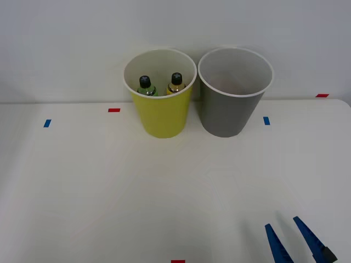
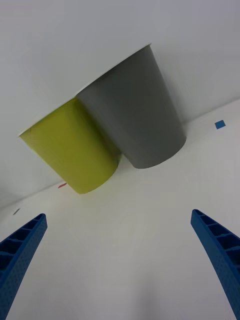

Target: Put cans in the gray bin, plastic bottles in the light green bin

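Two bins are set side by side at the far edge of the tabletop (image 1: 82, 181), against the wall, with their rims nearly touching. The light green bin (image 1: 162, 115) is placed to the left of the gray bin (image 1: 226, 112). They are stood upright with the mouths up, presumably so that things can be dropped in from above.

Inside the light green bin the two plastic bottles are seen, standing upright with their black caps up: the green bottle (image 1: 145, 86) toward the bin's left side and the yellow bottle (image 1: 175, 83) beside it on the right. The bottle half of the sorting is judged to be done. The inside of the gray bin is seen as pale; no can is made out there, though the bottom cannot be seen fully. Small red and blue tape marks are stuck here and there on the tabletop.

The right gripper (image 1: 295, 239) is held low near the right corner of the tabletop's near edge, well apart from both bins. Its blue ribbed fingers (image 2: 22, 250) are spread wide. Nothing is held between them and nothing is touched.
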`<state>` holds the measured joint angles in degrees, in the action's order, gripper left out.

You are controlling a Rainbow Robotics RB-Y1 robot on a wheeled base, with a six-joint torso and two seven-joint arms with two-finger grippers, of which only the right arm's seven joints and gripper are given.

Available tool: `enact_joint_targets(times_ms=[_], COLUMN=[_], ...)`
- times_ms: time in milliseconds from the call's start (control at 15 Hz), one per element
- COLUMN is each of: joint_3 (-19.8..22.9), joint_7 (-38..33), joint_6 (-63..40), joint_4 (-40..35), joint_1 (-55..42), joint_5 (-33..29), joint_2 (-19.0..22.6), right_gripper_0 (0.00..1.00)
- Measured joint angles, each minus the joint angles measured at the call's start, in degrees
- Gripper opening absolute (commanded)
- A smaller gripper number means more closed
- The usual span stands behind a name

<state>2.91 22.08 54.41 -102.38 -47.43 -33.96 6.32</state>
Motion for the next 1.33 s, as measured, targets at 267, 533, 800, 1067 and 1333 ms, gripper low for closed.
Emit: enact_joint_targets(times_ms=[267, 533, 800, 1067, 1333], joint_3=[-1.9, -4.2, -6.3, -4.9, -1.7], joint_7=[0.3, 4.8, 16.3, 17.1, 14.9], joint_6=[1.0, 0.9, 0.2, 0.1, 0.1], joint_4=[-0.3, -4.7, -5.1, -5.1, -5.4], joint_1=[-1.0, -4.4, -6.2, -6.8, -6.3], joint_5=[2.5, 5.3, 11.1, 10.7, 5.1], joint_2=[1.6, 2.9, 3.1, 2.5, 1.0], right_gripper_0=[1.00, 1.00, 1.00, 1.00, 1.00])
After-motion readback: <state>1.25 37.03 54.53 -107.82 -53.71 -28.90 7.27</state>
